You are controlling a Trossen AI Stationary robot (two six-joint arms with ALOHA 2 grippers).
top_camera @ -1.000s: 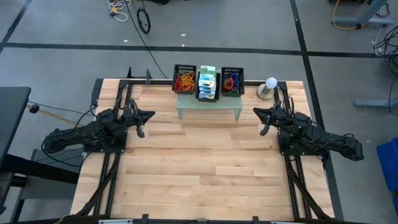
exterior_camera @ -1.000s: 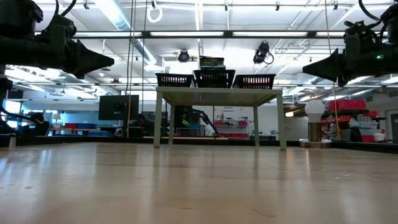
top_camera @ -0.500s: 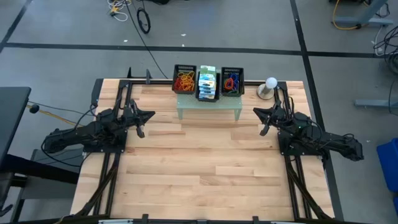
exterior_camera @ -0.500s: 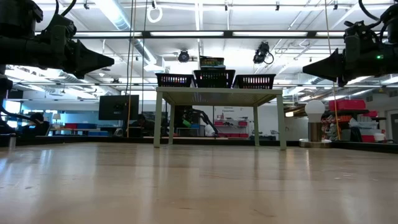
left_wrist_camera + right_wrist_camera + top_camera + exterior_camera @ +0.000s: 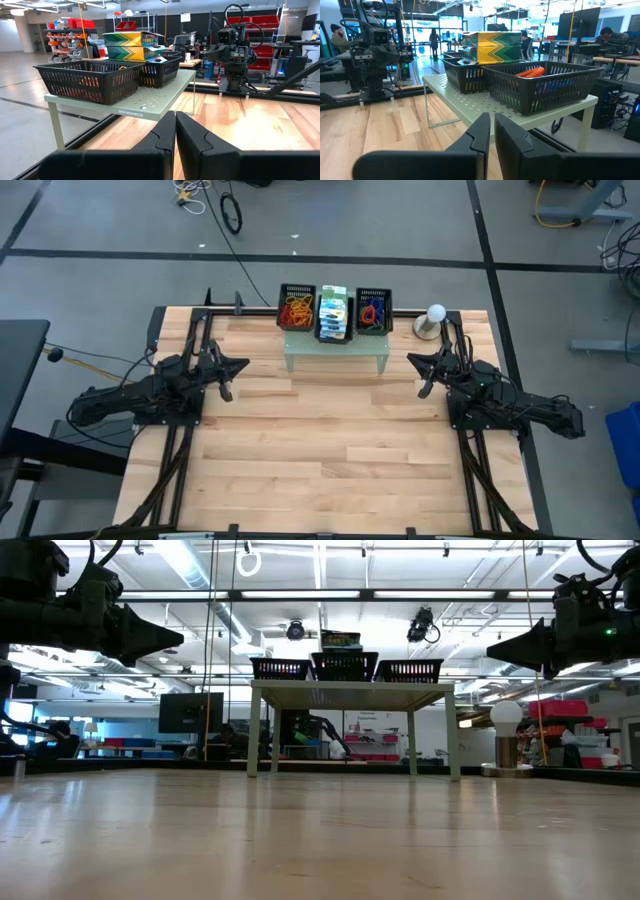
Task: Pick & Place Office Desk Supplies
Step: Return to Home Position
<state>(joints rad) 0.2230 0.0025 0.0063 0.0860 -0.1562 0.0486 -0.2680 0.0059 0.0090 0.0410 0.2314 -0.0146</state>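
Observation:
Three black mesh baskets stand in a row on the pale green perforated stand point(image 5: 335, 350) near the table's far edge. The left basket point(image 5: 296, 308) holds red and orange rubber bands, the right basket point(image 5: 373, 310) red and blue ones, the middle basket point(image 5: 334, 314) stacked yellow-and-green boxes point(image 5: 131, 44). My left gripper point(image 5: 240, 364) hovers shut, left of the stand. My right gripper point(image 5: 413, 361) hovers shut, right of it. Both point toward the stand and touch nothing.
A white ball-topped object point(image 5: 434, 319) stands at the table's far right corner, close behind my right gripper. Bare wooden tabletop point(image 5: 330, 440) stretches between the arms and toward the near edge. People sit in the room beyond.

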